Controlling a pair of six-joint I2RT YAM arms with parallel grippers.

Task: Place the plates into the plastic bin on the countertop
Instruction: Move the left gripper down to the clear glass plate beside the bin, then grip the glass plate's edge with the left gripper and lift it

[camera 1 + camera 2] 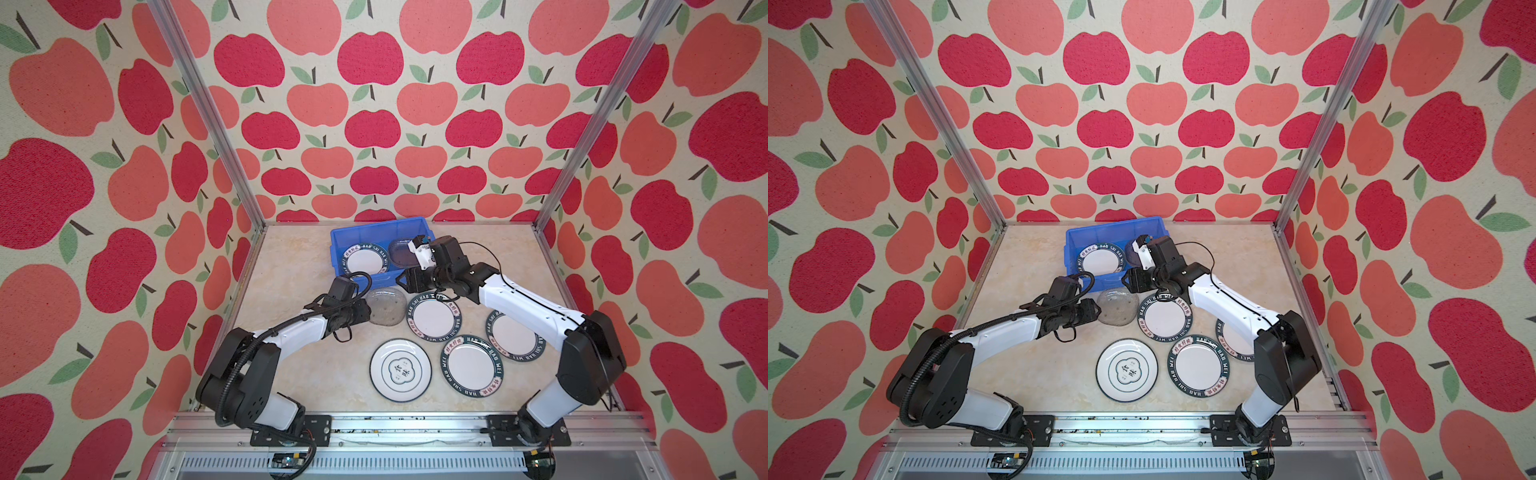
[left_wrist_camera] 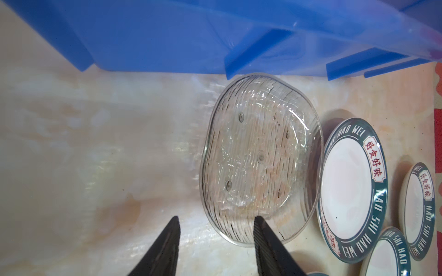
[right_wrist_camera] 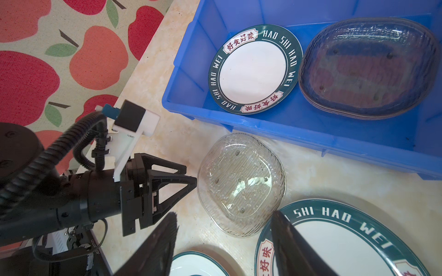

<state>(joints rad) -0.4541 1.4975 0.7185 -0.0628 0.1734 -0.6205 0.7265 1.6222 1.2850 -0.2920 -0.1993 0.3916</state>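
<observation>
A clear ribbed glass plate lies on the countertop just in front of the blue plastic bin. My left gripper is open at its near rim, one finger over the plate and the other outside on the countertop. My right gripper hovers open and empty beside the bin. Inside the bin are a green-rimmed lettered plate and a stack of glass plates. Three lettered plates and an emblem plate lie on the countertop.
Apple-patterned walls and aluminium posts enclose the countertop on three sides. The right arm crosses above the rightmost lettered plate. Both arm bases sit on the front rail. Bare countertop lies left of the bin and of the emblem plate.
</observation>
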